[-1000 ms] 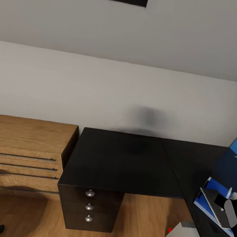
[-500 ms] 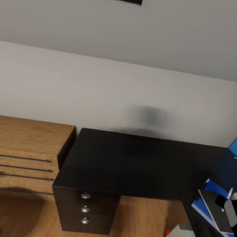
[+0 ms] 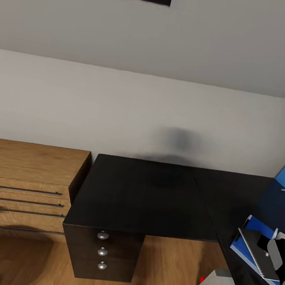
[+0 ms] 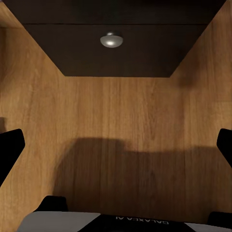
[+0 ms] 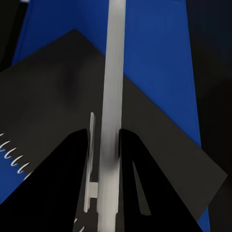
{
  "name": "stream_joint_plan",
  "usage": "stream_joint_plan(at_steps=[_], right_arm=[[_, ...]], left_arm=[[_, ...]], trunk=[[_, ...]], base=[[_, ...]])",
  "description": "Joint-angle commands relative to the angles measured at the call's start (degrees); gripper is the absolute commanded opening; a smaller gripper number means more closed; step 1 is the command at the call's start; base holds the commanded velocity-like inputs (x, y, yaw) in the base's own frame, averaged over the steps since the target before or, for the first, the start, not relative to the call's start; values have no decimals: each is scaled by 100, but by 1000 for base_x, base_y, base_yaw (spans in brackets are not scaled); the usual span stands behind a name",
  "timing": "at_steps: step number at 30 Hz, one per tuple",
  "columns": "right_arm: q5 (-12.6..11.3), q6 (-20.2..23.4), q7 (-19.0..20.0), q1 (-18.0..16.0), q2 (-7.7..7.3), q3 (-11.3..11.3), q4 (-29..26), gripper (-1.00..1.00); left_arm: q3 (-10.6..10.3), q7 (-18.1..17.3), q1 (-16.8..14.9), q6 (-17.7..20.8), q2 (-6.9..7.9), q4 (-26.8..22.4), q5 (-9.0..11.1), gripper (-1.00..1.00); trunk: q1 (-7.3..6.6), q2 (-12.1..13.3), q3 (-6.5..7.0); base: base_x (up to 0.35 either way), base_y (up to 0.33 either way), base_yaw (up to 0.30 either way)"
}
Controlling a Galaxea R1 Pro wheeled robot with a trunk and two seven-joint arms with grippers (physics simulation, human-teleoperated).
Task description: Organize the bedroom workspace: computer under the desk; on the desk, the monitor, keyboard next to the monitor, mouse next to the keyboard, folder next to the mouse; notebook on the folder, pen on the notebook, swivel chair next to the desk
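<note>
Pale pen (image 5: 112, 96) sits pinched in the right claw (image 5: 104, 140) above the notebook (image 5: 58, 92); left claw spread wide.

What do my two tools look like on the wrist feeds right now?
The left tool has black fingers at the frame's edges and a pale grey body with small printed lettering. The right tool has two black, tapering, wedge-shaped fingers.

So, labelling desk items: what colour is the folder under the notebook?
Bright blue folder, clearest in the right wrist view, beneath the dark notebook.
</note>
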Motion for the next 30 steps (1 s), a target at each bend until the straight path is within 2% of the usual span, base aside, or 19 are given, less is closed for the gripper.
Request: stream_joint_plan(at_steps=[1,30], right_arm=[[-65,16,-23,-7,0,-1,0,-100],[-45,16,-23,-11,27,35,91,-100]], left_arm=[[-13,37,-5,10,0,-4,22,100],[-14,37,-5,10,0,1,24,100]], trunk=[[0,-4,-6],[0,-4,-6]], base=[[0,0,0],[0,0,0]])
